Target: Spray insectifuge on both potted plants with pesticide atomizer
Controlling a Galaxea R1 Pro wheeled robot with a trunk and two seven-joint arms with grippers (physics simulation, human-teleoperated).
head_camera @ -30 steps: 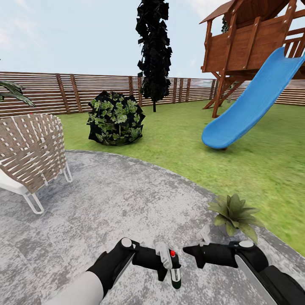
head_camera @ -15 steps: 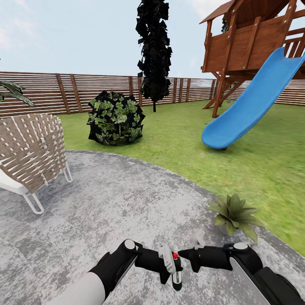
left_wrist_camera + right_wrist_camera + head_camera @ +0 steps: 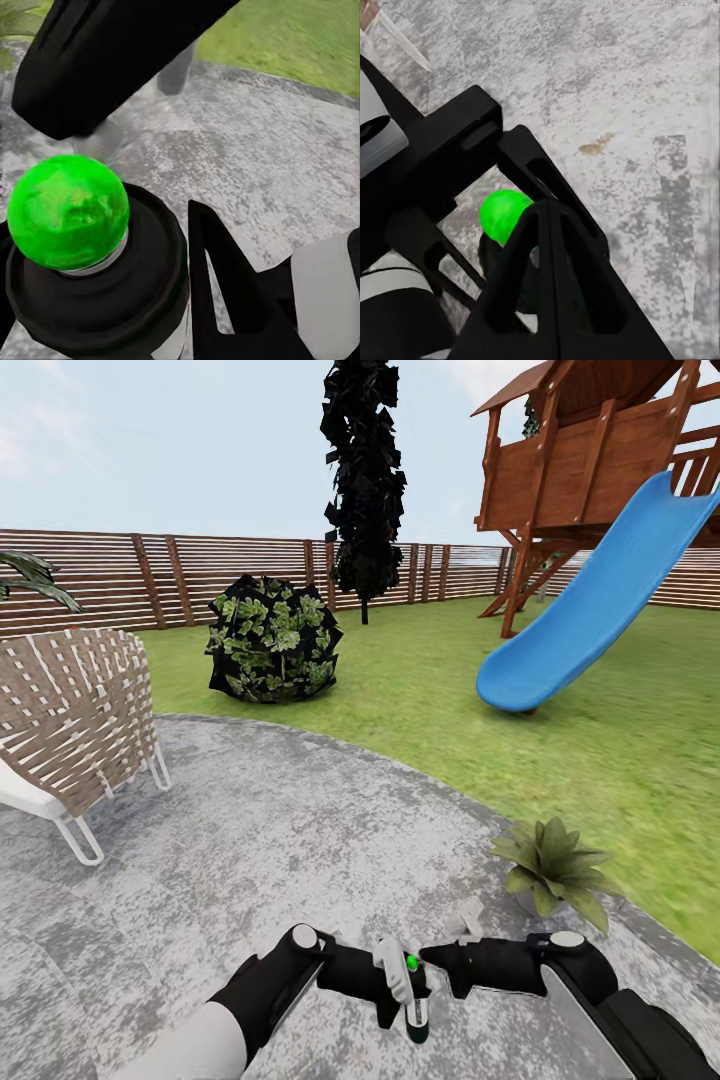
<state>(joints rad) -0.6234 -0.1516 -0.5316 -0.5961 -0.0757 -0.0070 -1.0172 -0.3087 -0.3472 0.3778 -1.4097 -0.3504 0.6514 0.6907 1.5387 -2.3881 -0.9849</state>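
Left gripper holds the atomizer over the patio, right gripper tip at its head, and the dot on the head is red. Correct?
Not quite: the dot is green, not red, as the head view and both wrist views show. The rest holds: the left gripper grips the atomizer over the patio, with the right gripper tip at its head.

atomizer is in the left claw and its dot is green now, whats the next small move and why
Probably turn the pesticide atomizer toward the potted plant and bring it closer. The left claw holds the bottle over the paved patio, the right claw presses at its head, and the plant sits off to the right, at the patio's edge, seemingly outside the spray.
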